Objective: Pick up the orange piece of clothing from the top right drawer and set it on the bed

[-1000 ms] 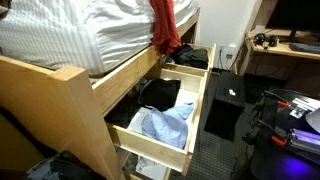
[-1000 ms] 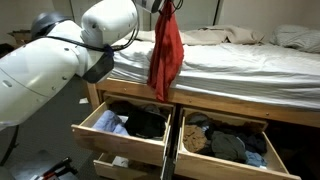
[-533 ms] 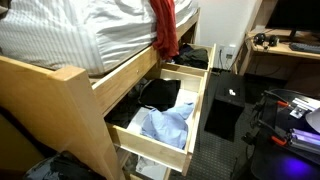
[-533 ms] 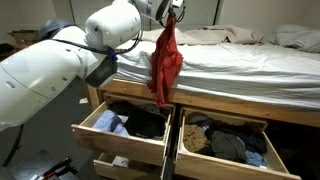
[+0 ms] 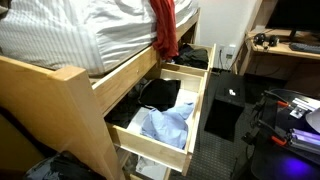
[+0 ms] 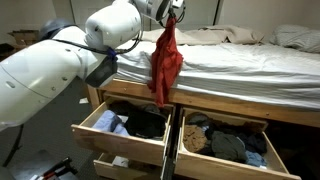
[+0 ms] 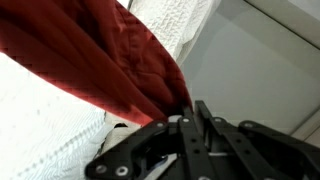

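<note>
The orange piece of clothing (image 6: 165,62) hangs limp and long from my gripper (image 6: 172,17), which is starting to open on its top end above the near edge of the bed (image 6: 240,58). It hangs down in front of the bedding, its lower end above the open drawers. It also shows in an exterior view (image 5: 163,25) against the white striped bedding (image 5: 90,35). In the wrist view the orange fabric (image 7: 110,60) runs into my slightly open fingers (image 7: 188,112). The top right drawer (image 6: 228,143) stands open, holding dark clothes.
The matching drawer (image 6: 125,125) is open with a light blue shirt (image 5: 160,125) and black clothes (image 5: 158,93). The chunky wood bed frame (image 5: 50,100) is close by. A desk (image 5: 285,45) and black boxes (image 5: 225,105) stand beyond the drawers.
Over the last second my gripper has moved a little toward the bed with the orange clothing, which now hangs slightly lower. My gripper has begun to open in the last half second.
</note>
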`<act>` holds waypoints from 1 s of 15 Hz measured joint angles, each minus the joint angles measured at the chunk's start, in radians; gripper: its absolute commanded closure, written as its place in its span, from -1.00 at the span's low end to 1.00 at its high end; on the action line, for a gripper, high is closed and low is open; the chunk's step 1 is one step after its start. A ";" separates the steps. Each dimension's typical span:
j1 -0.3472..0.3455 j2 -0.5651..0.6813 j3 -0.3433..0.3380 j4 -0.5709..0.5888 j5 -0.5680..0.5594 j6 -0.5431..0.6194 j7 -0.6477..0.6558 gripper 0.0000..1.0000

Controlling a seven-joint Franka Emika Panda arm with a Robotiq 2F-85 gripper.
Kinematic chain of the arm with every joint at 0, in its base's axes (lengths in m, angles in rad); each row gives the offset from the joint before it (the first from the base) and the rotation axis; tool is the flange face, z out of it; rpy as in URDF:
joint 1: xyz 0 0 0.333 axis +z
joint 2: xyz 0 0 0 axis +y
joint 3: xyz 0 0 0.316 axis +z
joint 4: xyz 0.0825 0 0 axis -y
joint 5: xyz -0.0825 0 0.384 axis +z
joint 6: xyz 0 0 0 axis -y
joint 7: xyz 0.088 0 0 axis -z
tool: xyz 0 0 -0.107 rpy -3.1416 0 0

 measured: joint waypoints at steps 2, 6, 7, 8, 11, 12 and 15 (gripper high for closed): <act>-0.004 -0.024 -0.007 0.014 0.000 -0.087 0.069 -0.13; -0.016 -0.159 -0.007 0.063 0.002 -0.354 0.219 -0.70; -0.004 -0.200 -0.054 0.088 0.057 -0.427 0.237 -0.82; 0.004 -0.241 -0.082 0.112 0.078 -0.503 0.263 -0.96; 0.024 -0.377 -0.290 0.120 0.314 -0.712 0.323 -1.00; 0.034 -0.415 -0.365 0.121 0.389 -0.770 0.338 -1.00; 0.076 -0.489 -0.544 0.121 0.537 -0.820 0.340 -1.00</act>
